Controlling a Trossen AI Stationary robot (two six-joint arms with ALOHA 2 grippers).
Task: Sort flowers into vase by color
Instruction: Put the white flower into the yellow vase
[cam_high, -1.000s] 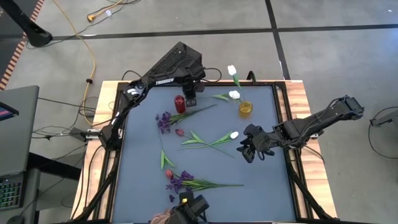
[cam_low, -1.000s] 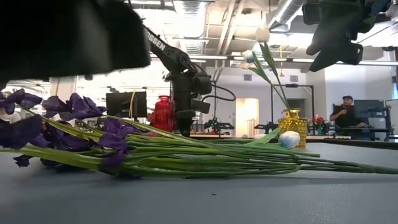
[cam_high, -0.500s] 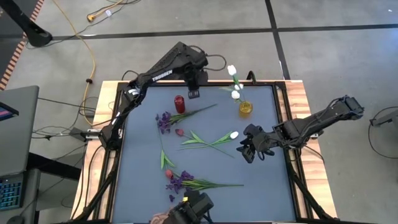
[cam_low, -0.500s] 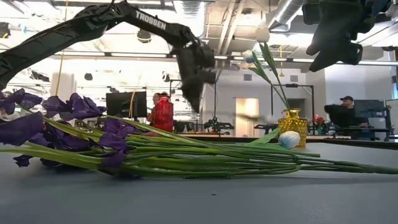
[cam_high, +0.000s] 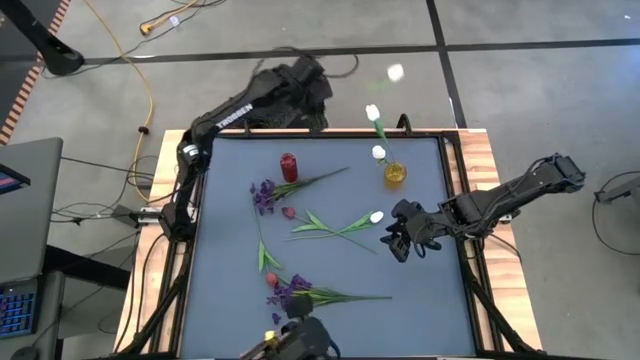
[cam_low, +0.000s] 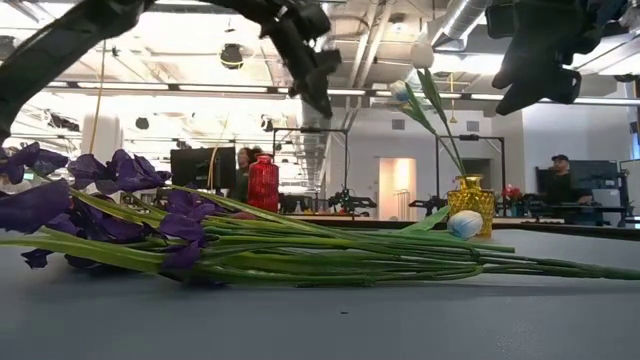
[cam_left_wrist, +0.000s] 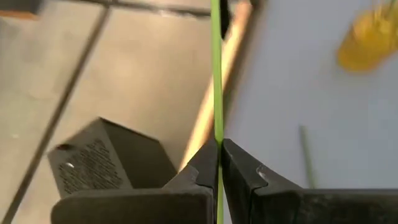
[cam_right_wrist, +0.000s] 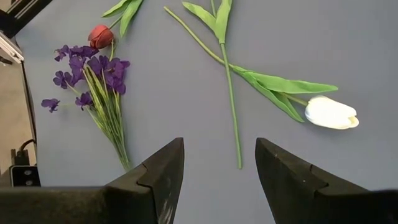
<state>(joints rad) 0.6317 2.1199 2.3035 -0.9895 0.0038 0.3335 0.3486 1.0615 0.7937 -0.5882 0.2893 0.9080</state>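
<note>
**Q:** How were the surface and the room laid out?

**A:** The blue-grey matte surface (cam_high: 430, 300), edged in pale wood, stood on a grey concrete floor (cam_high: 520, 90) crossed by dark seams, with a yellow cable (cam_high: 148, 95) trailing along it. The low view showed an open workshop with ceiling ducts (cam_low: 450, 20), a dark monitor (cam_low: 203, 167) and a seated person (cam_low: 560, 180) far behind the surface.

**Q:** Where did the flowers lie?

**A:** A small amber glass vase (cam_high: 395, 172) near the far edge held two white tulip buds on thin green stems (cam_high: 376, 130). A small red glass vase (cam_high: 289, 166) stood apart from it on the same side. Loose on the surface were a purple cluster on a long green stem (cam_high: 264, 194) beside the red vase, a small red bud (cam_high: 288, 212) just in front of it, one white tulip with broad leaves (cam_high: 376, 216) near the middle, and a second purple bunch with a red bud (cam_high: 290, 290) at the near edge.

**Q:** What were the two grippers doing?

**A:** The left gripper (cam_left_wrist: 219, 163) was raised beyond the far edge, its jaws pinched on a thin green flower stem (cam_left_wrist: 216, 74). A blurred white bloom showed above the floor nearby; it belonged to that stem. The right gripper (cam_right_wrist: 217, 171) hovered over the surface's right side just beside the loose white tulip, jaws about half open and holding nothing.
</note>
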